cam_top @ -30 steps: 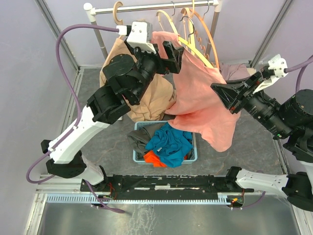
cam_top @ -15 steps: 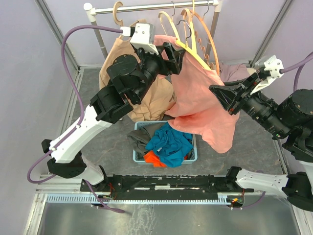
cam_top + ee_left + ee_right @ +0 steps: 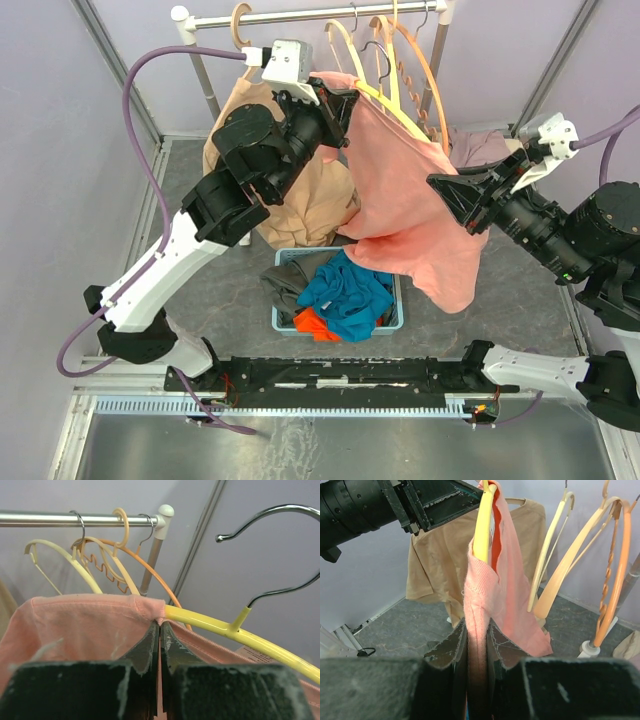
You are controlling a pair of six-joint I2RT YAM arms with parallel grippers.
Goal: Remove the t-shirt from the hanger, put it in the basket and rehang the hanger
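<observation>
T-shirt (image 3: 405,210) draped on yellow hanger (image 3: 210,620), off the rail (image 3: 300,14), above the basket (image 3: 300,256). Left hand (image 3: 160,627), wide a moment ago, now clamped on its shoulder seam; right hand (image 3: 477,630) pinching fabric. Ready for peeling off.

Lab test cell — plain lilac walls (image 3: 40,200), metal clothes rail (image 3: 310,14).
</observation>
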